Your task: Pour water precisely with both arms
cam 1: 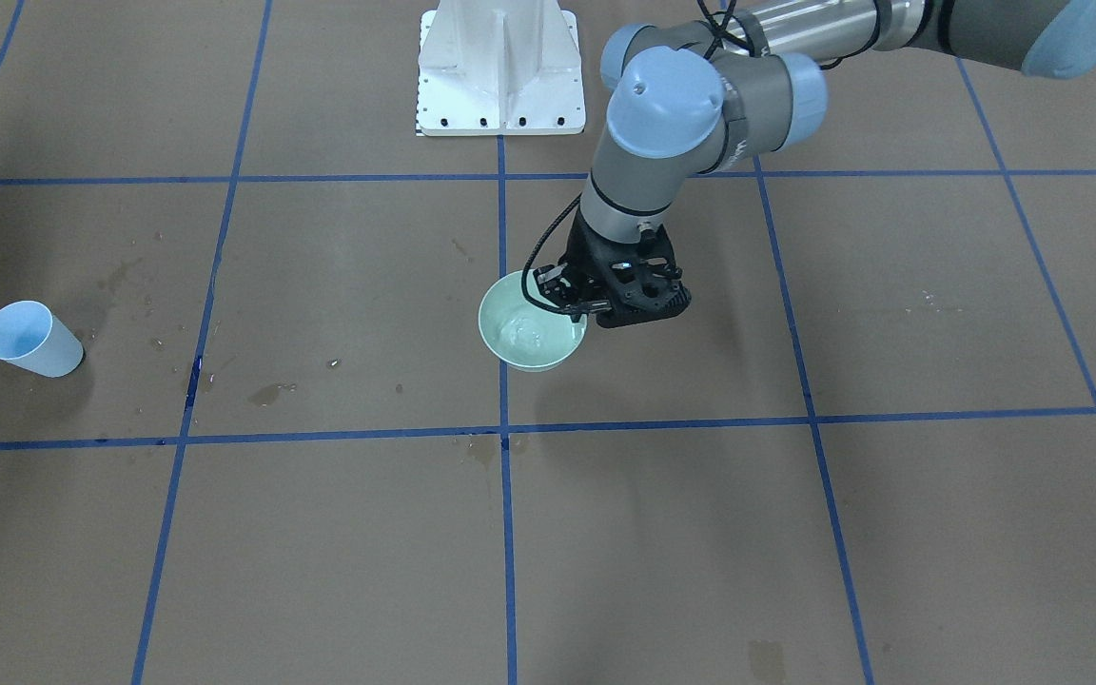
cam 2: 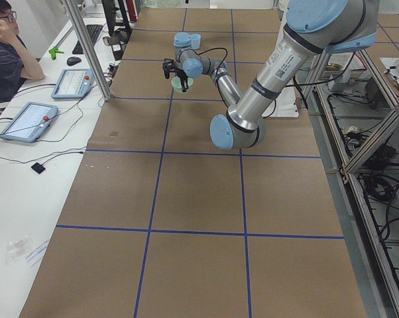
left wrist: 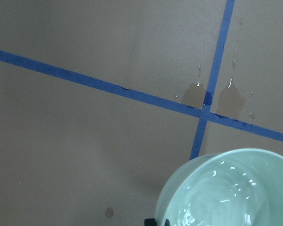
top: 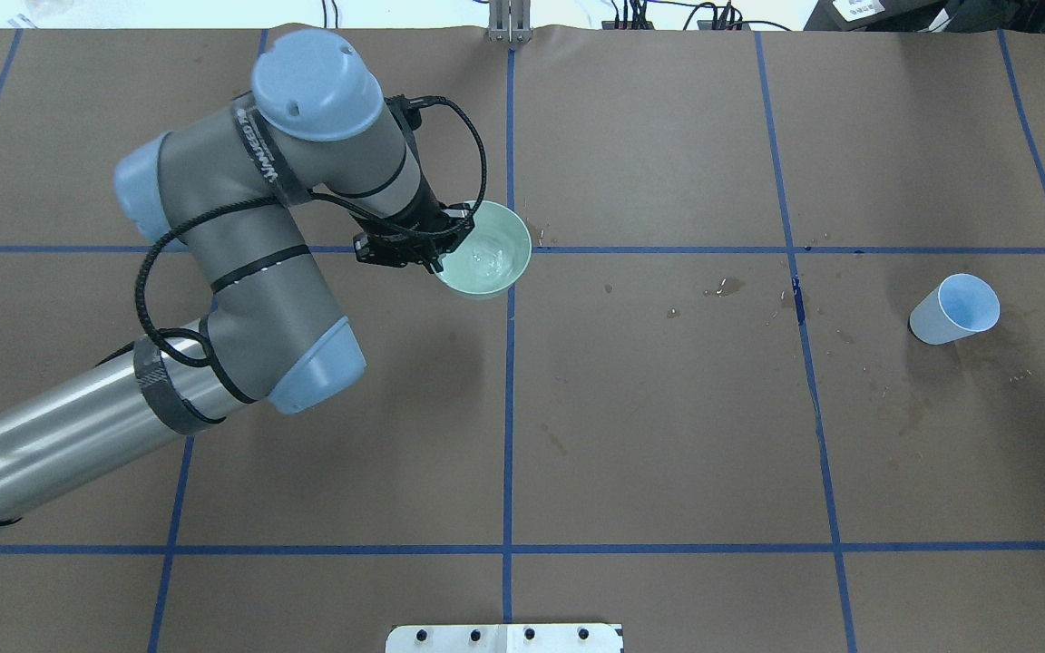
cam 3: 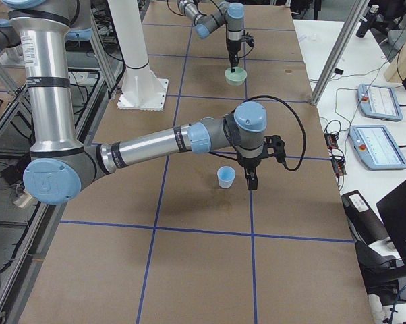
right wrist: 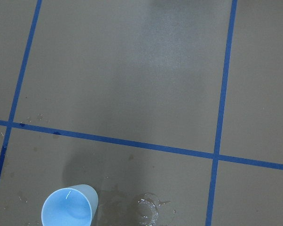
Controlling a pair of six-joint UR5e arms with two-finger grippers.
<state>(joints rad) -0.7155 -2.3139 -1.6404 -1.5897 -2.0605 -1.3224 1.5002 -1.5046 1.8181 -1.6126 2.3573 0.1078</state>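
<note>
My left gripper (cam 1: 582,306) is shut on the near rim of a pale green bowl (cam 1: 531,328) near the table's middle; it shows in the overhead view too (top: 439,252). The bowl (top: 488,258) holds shiny clear water (left wrist: 228,197). The bowl is lifted off the table. A light-blue cup (top: 956,310) stands far to my right and also shows in the front-facing view (cam 1: 32,340). My right gripper (cam 3: 251,177) hangs just beside the cup (cam 3: 225,177); it is empty, but it shows only in the exterior right view, so I cannot tell whether it is open or closed. A small clear puddle (right wrist: 148,213) lies next to the cup (right wrist: 68,207).
The white pedestal (cam 1: 500,67) stands at the robot's side of the table. Dark stains (top: 727,287) and droplets lie between bowl and cup. Blue tape lines (cam 1: 503,533) grid the brown table. An operator (cam 2: 4,53) and tablets (cam 2: 27,119) are beyond the far edge.
</note>
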